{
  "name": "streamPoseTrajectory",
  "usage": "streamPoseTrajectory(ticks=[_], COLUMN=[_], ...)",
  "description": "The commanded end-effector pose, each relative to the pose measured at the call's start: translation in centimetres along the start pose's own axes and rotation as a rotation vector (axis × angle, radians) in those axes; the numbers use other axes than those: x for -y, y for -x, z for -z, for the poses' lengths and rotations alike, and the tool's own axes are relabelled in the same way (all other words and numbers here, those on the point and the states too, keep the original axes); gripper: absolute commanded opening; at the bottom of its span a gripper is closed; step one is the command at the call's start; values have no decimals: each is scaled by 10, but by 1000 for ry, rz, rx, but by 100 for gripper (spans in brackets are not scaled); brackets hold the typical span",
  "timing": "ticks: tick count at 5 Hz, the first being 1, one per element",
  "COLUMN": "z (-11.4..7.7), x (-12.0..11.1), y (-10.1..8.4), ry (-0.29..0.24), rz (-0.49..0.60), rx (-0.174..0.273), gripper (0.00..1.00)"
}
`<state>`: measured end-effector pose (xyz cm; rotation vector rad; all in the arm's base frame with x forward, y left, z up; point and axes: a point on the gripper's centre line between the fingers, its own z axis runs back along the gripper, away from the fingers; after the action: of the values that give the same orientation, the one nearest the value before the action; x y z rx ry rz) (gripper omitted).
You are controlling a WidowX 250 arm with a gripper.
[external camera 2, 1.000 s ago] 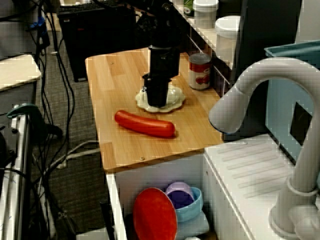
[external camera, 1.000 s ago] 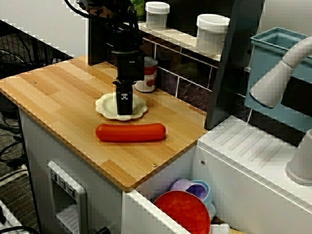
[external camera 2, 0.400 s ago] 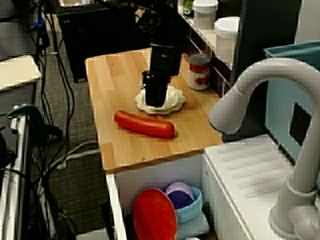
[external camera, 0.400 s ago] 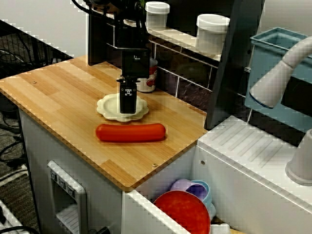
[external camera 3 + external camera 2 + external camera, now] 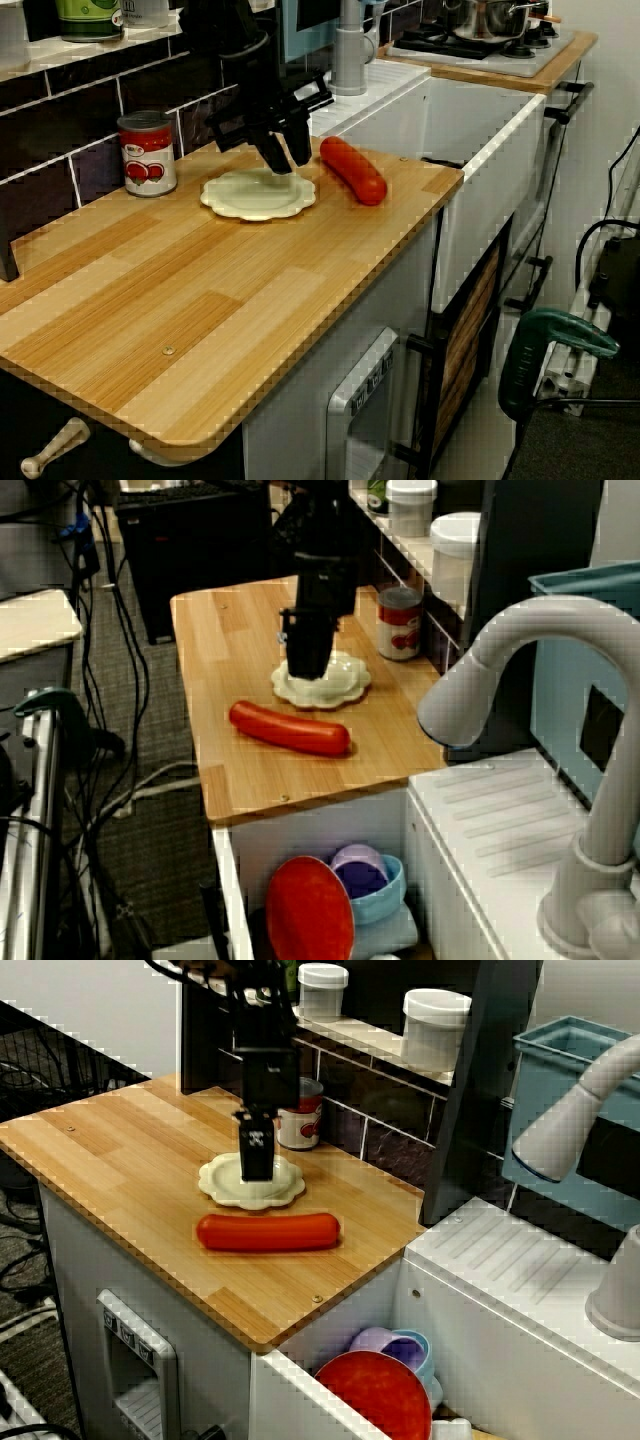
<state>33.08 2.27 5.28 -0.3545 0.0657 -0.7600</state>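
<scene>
My gripper (image 5: 287,158) hangs just above a cream scalloped plate (image 5: 250,195) on the wooden counter, its fingers pointing down and apart with nothing between them. In the front view the gripper (image 5: 255,1165) hides the plate's (image 5: 222,1186) middle. A red sausage (image 5: 268,1231) lies on the counter just in front of the plate, apart from it. A red-labelled tomato can (image 5: 306,1120) stands behind the gripper by the tiled wall. From the sink side, the gripper (image 5: 305,670) is over the plate's (image 5: 346,680) left half, with the sausage (image 5: 290,728) nearer the counter edge.
White jars (image 5: 435,1025) stand on the shelf above the dark tiles. A white sink beside the counter holds a red plate (image 5: 378,1395) and bowls. A grey faucet (image 5: 520,660) and a white draining surface lie to the right. The counter (image 5: 200,300) ends close in front of the sausage (image 5: 353,170).
The gripper has lifted off the plate and shifted slightly back and left. The plate, the sausage and the can stay where they were.
</scene>
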Motion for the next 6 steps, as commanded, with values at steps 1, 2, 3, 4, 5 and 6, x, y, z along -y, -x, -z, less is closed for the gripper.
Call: streamPoseTrajectory(ticks=[1,2,3,4,5,6], z=[-83,-101,-96,-88,-83,-79], x=[-14,-18,-24,-25,-26,-27], y=[38,61,68,74,76,73], ry=[-95,-106,-139,-213,-267,-264], rz=[-89,-171,-240,-296,-343,-323], rx=[106,117,134,180,198,183], gripper=[100,100,100,100,100,100])
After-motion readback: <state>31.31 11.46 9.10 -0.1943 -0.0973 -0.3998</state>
